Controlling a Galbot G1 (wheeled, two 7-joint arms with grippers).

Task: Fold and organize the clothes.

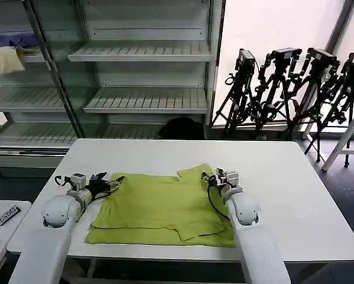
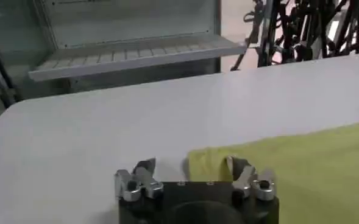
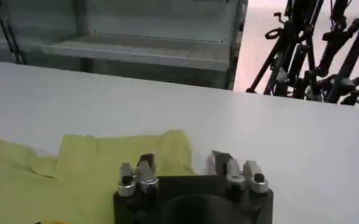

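T-shirt (image 1: 162, 207) lies lower centre of the head view on the white table (image 1: 295, 195), partly folded: bottom half looks doubled over, with a layered edge along the lower side, and one sleeve still sticks out at upper right of the cloth. My read is roughly midway, with sleeve tuck and final folds left.

Left gripper (image 1: 109, 184) sits at the shirt's left edge, jaws spread and straddling the corner, nothing pinched. Right gripper (image 1: 215, 177) is at the sleeve on the right, jaws parted, one finger over the fabric and the other over bare table. No grasp yet on either side.
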